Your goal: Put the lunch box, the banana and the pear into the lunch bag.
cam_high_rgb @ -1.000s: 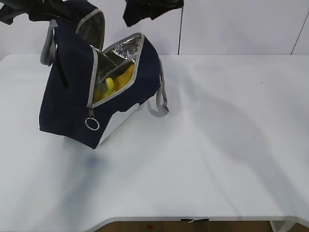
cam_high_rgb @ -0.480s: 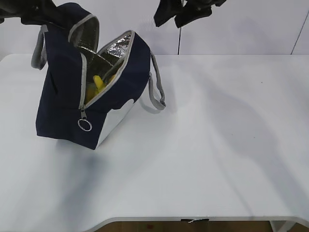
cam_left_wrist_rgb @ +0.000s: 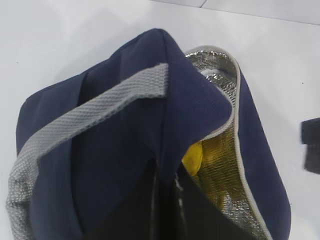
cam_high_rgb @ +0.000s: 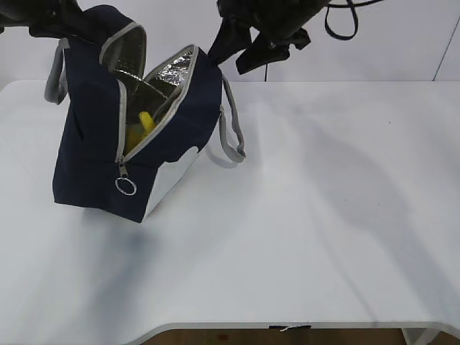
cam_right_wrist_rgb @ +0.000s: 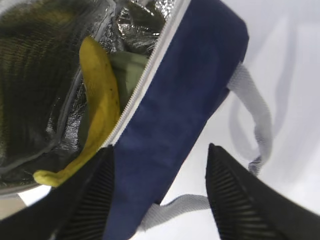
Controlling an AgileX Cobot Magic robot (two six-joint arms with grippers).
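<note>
At the far left the left gripper (cam_high_rgb: 54, 18) sits at the top rear of the lunch bag (cam_high_rgb: 93, 151), and its wrist view shows dark fingers low against the navy fabric, pinching it. The bag stands tilted on the white table (cam_high_rgb: 302, 237), flap up, foil lining (cam_high_rgb: 169, 72) showing, ring pull (cam_high_rgb: 126, 186) hanging at the front. Inside, the banana (cam_right_wrist_rgb: 100, 105) lies along the zipper edge, with the pale green lid of the lunch box (cam_right_wrist_rgb: 131, 70) beside it. I can't make out the pear for certain. To the right, the right gripper (cam_right_wrist_rgb: 160, 200) hovers over the bag's near wall, fingers spread, holding nothing. A grey strap handle (cam_high_rgb: 230, 133) droops onto the table.
</note>
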